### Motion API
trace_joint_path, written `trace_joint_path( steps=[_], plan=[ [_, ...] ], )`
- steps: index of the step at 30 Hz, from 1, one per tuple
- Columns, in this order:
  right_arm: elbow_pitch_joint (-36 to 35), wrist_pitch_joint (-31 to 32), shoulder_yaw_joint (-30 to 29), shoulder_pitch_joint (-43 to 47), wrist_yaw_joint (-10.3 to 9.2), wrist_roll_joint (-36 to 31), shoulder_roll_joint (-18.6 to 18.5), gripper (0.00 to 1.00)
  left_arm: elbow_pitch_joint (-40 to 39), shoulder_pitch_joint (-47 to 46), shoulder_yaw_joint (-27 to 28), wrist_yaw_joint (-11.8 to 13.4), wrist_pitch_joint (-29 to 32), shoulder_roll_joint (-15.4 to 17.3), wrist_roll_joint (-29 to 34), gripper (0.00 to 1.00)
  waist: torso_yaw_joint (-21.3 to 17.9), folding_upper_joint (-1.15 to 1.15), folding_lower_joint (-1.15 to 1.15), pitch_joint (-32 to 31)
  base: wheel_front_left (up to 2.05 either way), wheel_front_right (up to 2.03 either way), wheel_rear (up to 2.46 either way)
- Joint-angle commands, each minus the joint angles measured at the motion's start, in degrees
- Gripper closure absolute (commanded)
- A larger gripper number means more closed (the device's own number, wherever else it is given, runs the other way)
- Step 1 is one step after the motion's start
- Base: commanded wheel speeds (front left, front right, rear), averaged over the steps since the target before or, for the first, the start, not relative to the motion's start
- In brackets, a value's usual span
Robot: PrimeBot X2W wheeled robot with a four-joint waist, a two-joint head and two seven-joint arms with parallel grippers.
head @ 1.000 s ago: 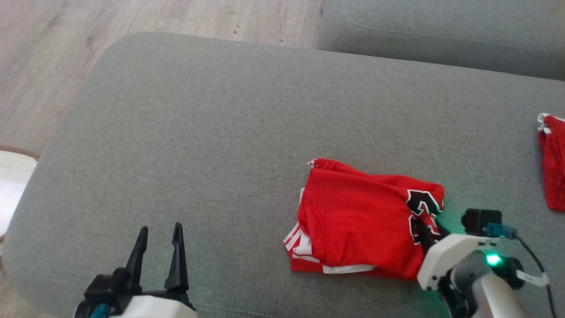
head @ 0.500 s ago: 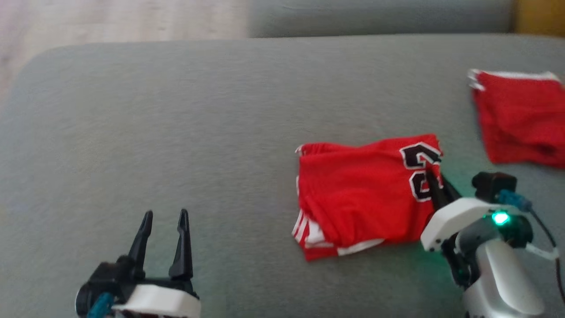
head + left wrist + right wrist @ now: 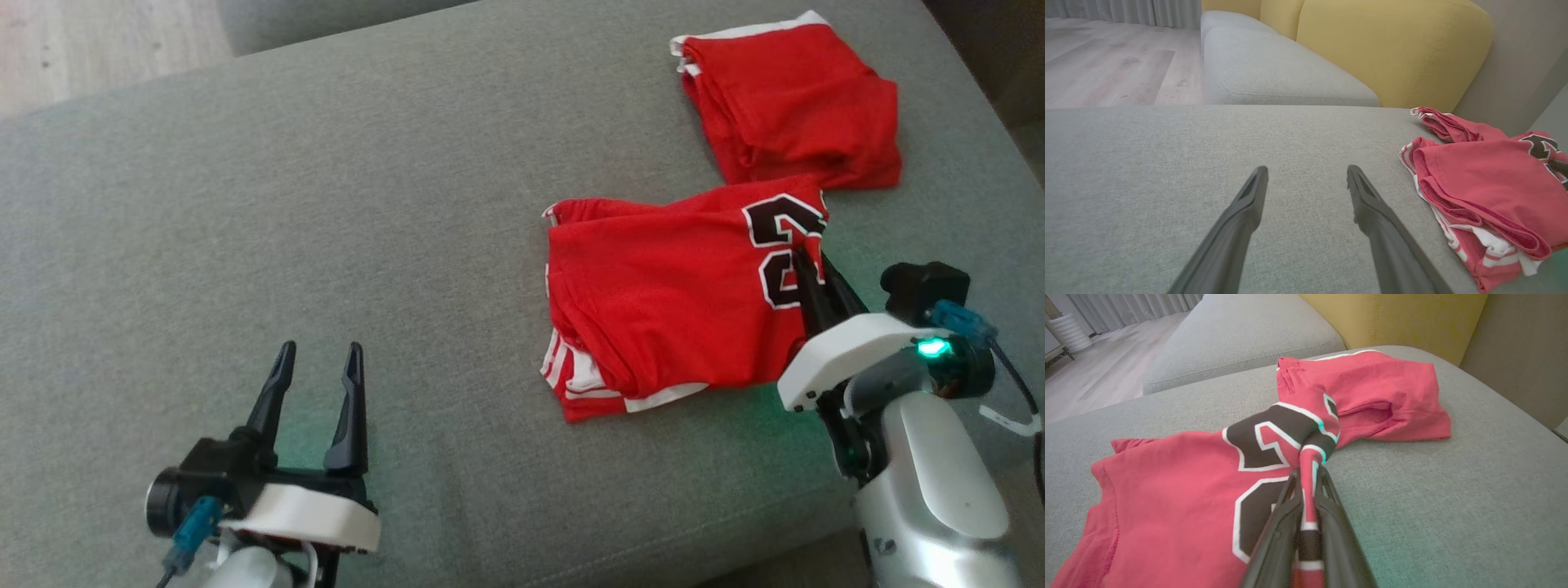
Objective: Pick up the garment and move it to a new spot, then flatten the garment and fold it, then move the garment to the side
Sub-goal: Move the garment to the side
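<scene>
The garment (image 3: 669,294) is a folded red jersey with black and white numerals, lying on the grey sofa cushion (image 3: 367,204). My right gripper (image 3: 808,257) is shut on its right edge; in the right wrist view (image 3: 1308,473) a pinched fold of the numbered cloth (image 3: 1274,445) rises between the two fingers. My left gripper (image 3: 318,359) stands open above bare cushion at the lower left, well to the left of the garment. The left wrist view has its fingers (image 3: 1249,204) spread apart, with the garment (image 3: 1486,179) off to the right.
A second folded red garment (image 3: 792,98) lies just beyond the held one, almost touching it (image 3: 1384,388). A yellow sofa back (image 3: 1384,45) and another grey cushion (image 3: 1274,69) stand behind. Wooden floor (image 3: 98,41) shows at far left. The cushion's right edge (image 3: 980,122) is close.
The head camera has swung right, bringing the second garment fully into view. My right gripper has closed on the garment's edge and dragged it toward the second garment. The left gripper stayed open.
</scene>
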Motion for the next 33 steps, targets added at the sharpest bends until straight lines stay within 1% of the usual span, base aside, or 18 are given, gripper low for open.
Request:
trace_joint_path(
  steps=[1, 5, 8, 9, 14, 16, 18, 22, 29, 33],
  plan=[
    [-2.3, -0.9, 1.6, -2.5, 0.37, -0.3, -0.2, 1.00, -1.3, -2.2, 1.7, -0.3, 0.0, 0.8, 0.6, 0.00, -0.5, 0.00, 0.00, 0.0, 0.00, 0.00, 0.00],
    [-3.2, -0.5, 2.8, -4.0, 0.37, -1.3, -0.2, 1.00, -0.8, -2.0, 1.3, -0.4, -0.1, 0.4, 0.4, 0.00, 0.9, 0.00, 0.00, -0.9, 0.00, 0.00, 0.00],
    [-3.9, 0.6, 3.5, -6.1, 0.37, -2.3, -0.2, 1.00, -0.5, -1.6, 1.5, -0.4, -0.5, 0.3, 0.1, 0.00, 2.8, 0.00, 0.00, -1.7, 0.00, 0.00, 0.00],
    [-4.2, 1.5, 3.4, -8.0, 0.37, -3.1, -0.2, 1.00, -0.4, -1.3, 1.8, -0.5, -0.8, 0.3, -0.1, 0.00, 4.3, 0.00, 0.00, -2.0, 0.00, 0.00, 0.00],
    [-2.0, 4.1, 0.1, -13.3, 0.37, -4.9, -0.8, 1.00, -0.3, -0.8, 2.2, -0.5, -1.3, 0.1, -0.3, 0.00, 8.2, 0.00, 0.00, -2.2, 0.00, 0.00, 0.00],
    [-0.5, 4.8, -1.9, -15.5, 0.37, -6.0, -1.9, 1.00, -0.4, -0.7, 2.3, -0.4, -1.4, 0.1, -0.4, 0.00, 9.6, 0.00, 0.00, -1.8, 0.00, 0.00, 0.00],
    [1.6, 5.1, -5.4, -18.4, 0.37, -7.4, -3.8, 1.00, -0.5, -0.7, 2.4, -0.4, -1.6, 0.0, -0.4, 0.00, 11.8, 0.00, 0.00, -1.3, 0.00, 0.00, 0.00],
    [3.7, 5.1, -10.2, -21.4, 0.37, -8.8, -6.7, 1.00, -0.5, -1.0, 2.5, -0.4, -1.8, -0.1, -0.3, 0.00, 14.1, 0.00, 0.00, -0.3, 0.00, 0.00, 0.00],
    [5.7, 6.6, -17.8, -24.7, 0.37, -11.8, -12.6, 1.00, -0.6, -1.7, 2.3, -0.7, -1.9, -0.2, 0.0, 0.00, 16.7, 0.00, 0.00, 1.7, 0.00, 0.00, 0.00],
    [6.7, 8.0, -21.9, -25.6, 0.37, -13.9, -15.6, 1.00, -0.6, -2.3, 2.2, -0.9, -1.9, -0.1, 0.2, 0.00, 17.5, 0.00, 0.00, 2.9, 0.00, 0.00, 0.00]
  ],
)
